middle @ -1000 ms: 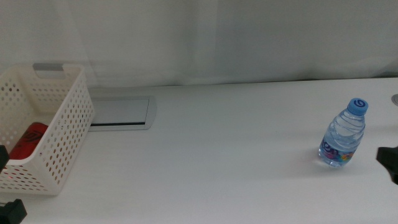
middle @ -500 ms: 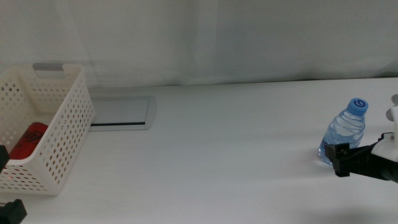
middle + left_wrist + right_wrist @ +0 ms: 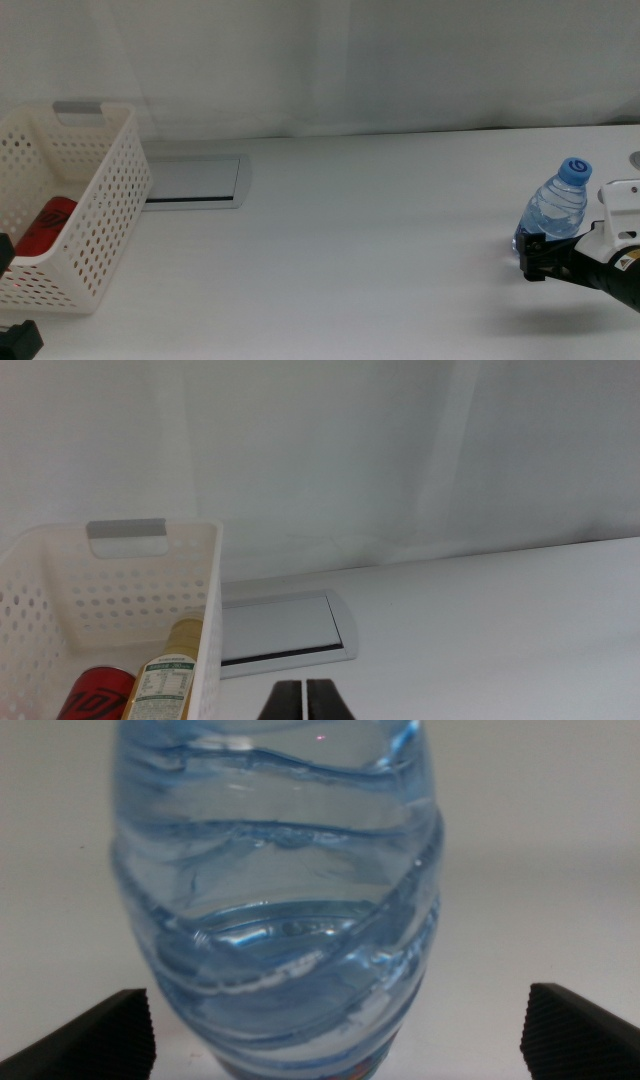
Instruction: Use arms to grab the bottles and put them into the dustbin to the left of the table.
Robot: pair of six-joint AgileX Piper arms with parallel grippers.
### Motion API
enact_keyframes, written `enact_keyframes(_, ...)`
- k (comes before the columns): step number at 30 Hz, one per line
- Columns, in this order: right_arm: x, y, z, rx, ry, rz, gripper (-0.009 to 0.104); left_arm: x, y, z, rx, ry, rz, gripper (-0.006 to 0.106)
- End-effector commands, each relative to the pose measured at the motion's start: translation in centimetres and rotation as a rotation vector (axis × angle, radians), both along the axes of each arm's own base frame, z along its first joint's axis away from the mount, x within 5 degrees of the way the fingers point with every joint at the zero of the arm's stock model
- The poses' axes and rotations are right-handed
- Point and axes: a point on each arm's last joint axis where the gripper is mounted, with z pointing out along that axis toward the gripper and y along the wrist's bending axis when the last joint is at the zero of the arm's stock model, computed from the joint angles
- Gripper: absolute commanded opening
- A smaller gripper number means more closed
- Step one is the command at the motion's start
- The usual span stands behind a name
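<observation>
A clear water bottle [image 3: 552, 218] with a blue cap stands upright near the table's right edge. My right gripper [image 3: 534, 256] is low in front of it, coming in from the right. In the right wrist view the bottle [image 3: 280, 890] fills the picture, and the right gripper [image 3: 335, 1010] is open, one dark jaw on each side of the bottle's base, neither touching it. The white dustbin [image 3: 95, 215] stands at the left. It holds a red can [image 3: 95, 695] and a yellow-liquid bottle [image 3: 165, 675]. My left gripper [image 3: 304, 698] waits shut beside the dustbin.
A flat grey panel [image 3: 195, 180] is set into the white table [image 3: 370, 250] just right of the dustbin. A pale curtain closes off the back. The dustbin's grey handle bar [image 3: 125, 528] sits on its far rim.
The right gripper has come in from the right edge and moved left up to the water bottle, whose base now sits between its jaws. The left arm, bottle and dustbin stayed still.
</observation>
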Motion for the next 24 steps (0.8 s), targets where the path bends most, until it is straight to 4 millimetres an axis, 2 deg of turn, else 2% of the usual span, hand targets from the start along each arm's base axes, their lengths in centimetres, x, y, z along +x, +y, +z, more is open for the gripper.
enact_keyframes(1, 0.5, 0.0, -0.2, -0.002, -0.040, -0.013, 0.103, 0.1, -0.1, -0.2, -0.006, 0.010, -0.008, -0.002)
enact_keyframes(7, 1.0, 0.2, -0.6, 0.048, -0.084, -0.034, 0.100, 0.1, -0.1, -0.2, -0.005, 0.019, -0.010, -0.002)
enact_keyframes(13, 1.5, 0.5, -1.2, 0.076, -0.069, -0.030, 0.084, 0.1, -0.1, -0.3, -0.005, 0.020, -0.010, -0.002)
enact_keyframes(16, 1.8, 0.7, -1.0, 0.080, -0.078, -0.030, 0.060, 0.0, -0.1, -0.3, -0.004, 0.030, -0.012, -0.002)
enact_keyframes(21, 2.0, 0.7, -0.9, 0.078, -0.081, -0.026, 0.001, 0.0, -0.1, -0.4, -0.004, 0.035, -0.013, -0.002)
enact_keyframes(24, 1.8, 1.1, -0.3, 0.087, -0.087, 0.014, -0.002, 0.0, -0.1, -0.4, -0.004, 0.036, -0.014, -0.002)
